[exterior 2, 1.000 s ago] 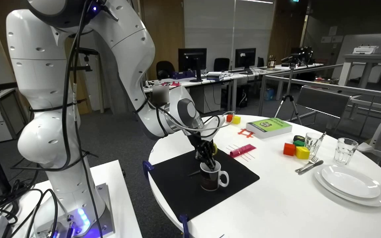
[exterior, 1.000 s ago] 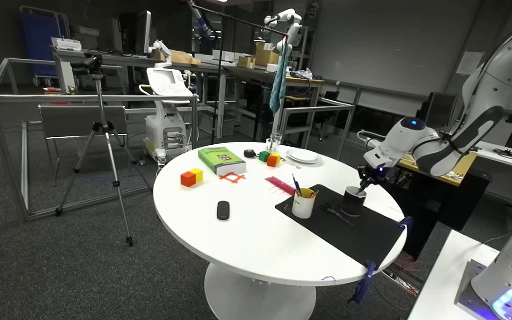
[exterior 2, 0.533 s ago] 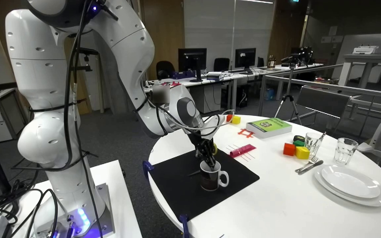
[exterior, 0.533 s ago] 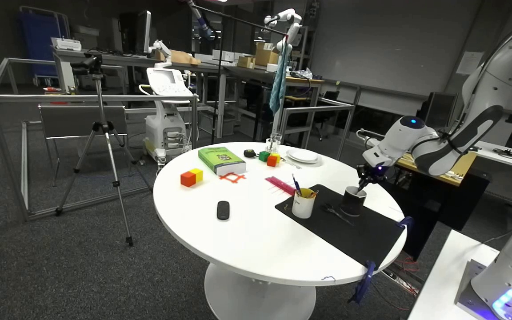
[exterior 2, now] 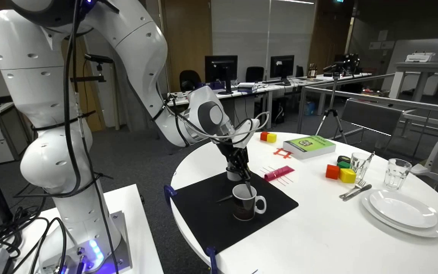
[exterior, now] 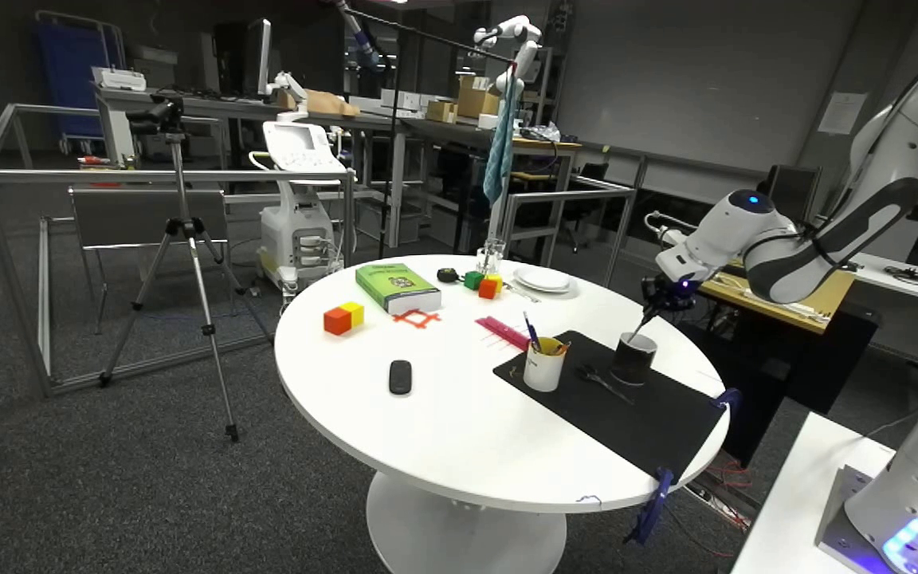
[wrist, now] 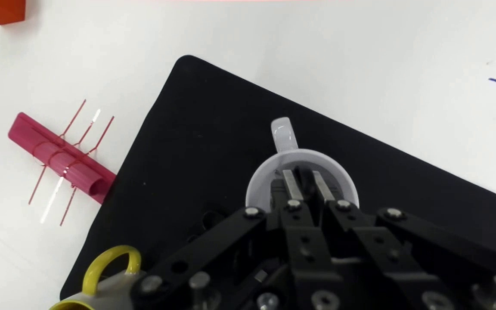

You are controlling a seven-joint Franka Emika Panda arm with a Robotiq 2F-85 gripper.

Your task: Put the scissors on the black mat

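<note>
A dark pair of scissors [exterior: 613, 389] lies flat on the large black mat [exterior: 650, 426]; its blade also shows in an exterior view [exterior 2: 224, 198]. In the wrist view the scissors are mostly lost against the mat. A dark mug with a white inside [exterior: 633, 360] stands upright on the mat beside the scissors. My gripper [wrist: 305, 184] is just above this mug, pointing down into it. The jaws are nearly together on a dark slender object [wrist: 307, 177]. Its lower end reaches into the mug, and I cannot tell what it is.
A white mug with a yellow inside and pens [exterior: 544, 368] stands at the mat's corner. A pink roll [exterior 2: 279, 173] lies beside the mat. Blue clamps [exterior 2: 211, 258] grip the table edge. A green book [exterior 2: 309, 146], blocks, glasses and plates [exterior 2: 403, 213] stand farther off.
The gripper has risen from inside the dark mug to just above its rim. More of the slender object shows below it. The mug has shifted slightly. The scissors have not moved.
</note>
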